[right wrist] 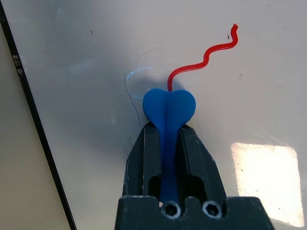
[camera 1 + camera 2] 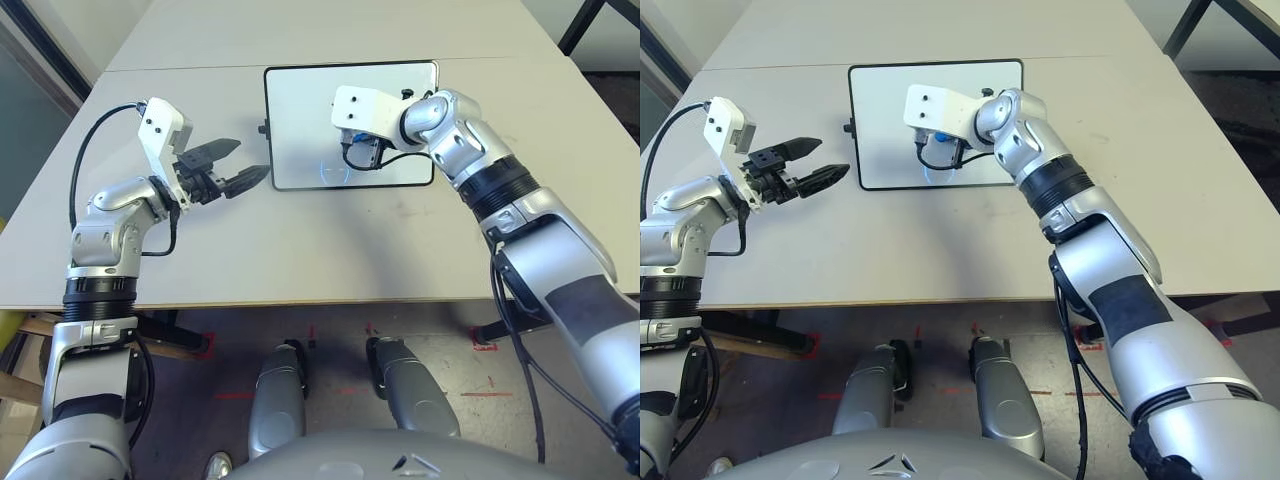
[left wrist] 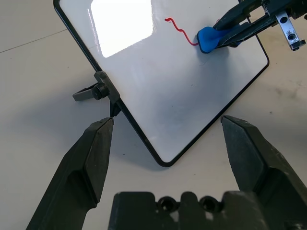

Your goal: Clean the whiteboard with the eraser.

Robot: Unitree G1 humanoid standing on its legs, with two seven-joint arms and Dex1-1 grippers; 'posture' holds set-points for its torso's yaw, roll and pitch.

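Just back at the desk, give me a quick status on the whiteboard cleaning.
Right gripper shut on the eraser, pressed to the whiteboard. Left gripper open, off the board's corner. One red squiggle left. Nothing in the way.

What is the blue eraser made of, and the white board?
The eraser looks like soft matte foam or rubber: the right pincer grips its narrow middle. The whiteboard looks hard and glossy, since it mirrors a bright light; its thin black frame may be plastic.

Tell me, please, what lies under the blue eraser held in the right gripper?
The whiteboard lies under the eraser, which the right gripper holds at the near end of a red squiggle. Any ink beneath the eraser is covered.
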